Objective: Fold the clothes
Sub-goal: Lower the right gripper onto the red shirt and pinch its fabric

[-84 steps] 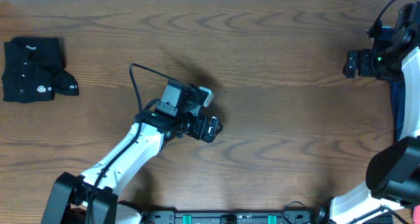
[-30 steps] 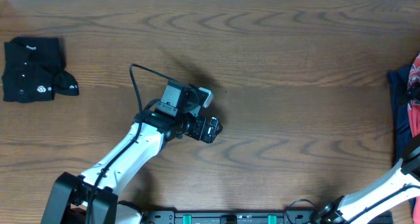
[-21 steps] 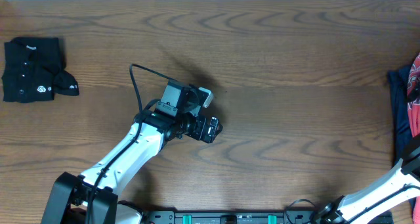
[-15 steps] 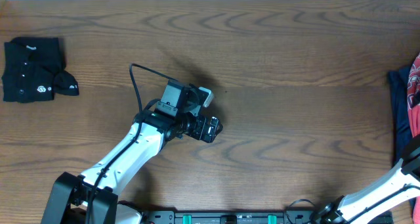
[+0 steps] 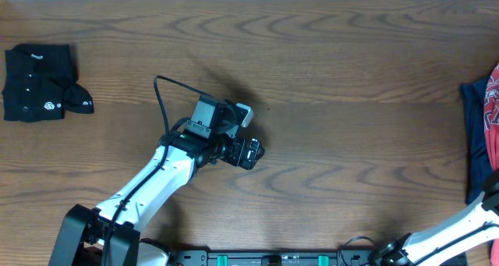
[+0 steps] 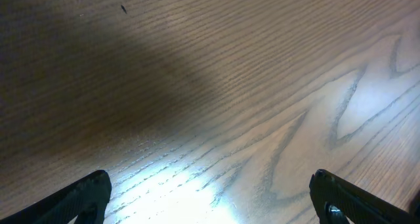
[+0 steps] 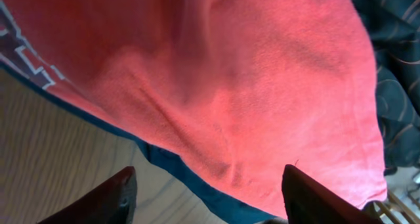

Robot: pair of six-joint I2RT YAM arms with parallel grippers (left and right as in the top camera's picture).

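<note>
Coral-red T-shirt (image 7: 230, 86) lies over the dark blue garment (image 5: 472, 133) at the table's (image 5: 351, 55) right edge. Black shirt (image 5: 37, 83) sits folded at the far left, well apart. Left gripper (image 6: 213, 201) is mid-table, jaws spread over wood. Right gripper (image 7: 213, 198) is partly open above the T-shirt's hem.

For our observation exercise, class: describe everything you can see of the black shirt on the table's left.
The black shirt lies folded into a compact rectangle, flat on the wooden table near its far left edge. It looks like soft dark cloth, with small white buttons and a white logo. One bunched part pokes rightward. Nothing else touches it.
</note>
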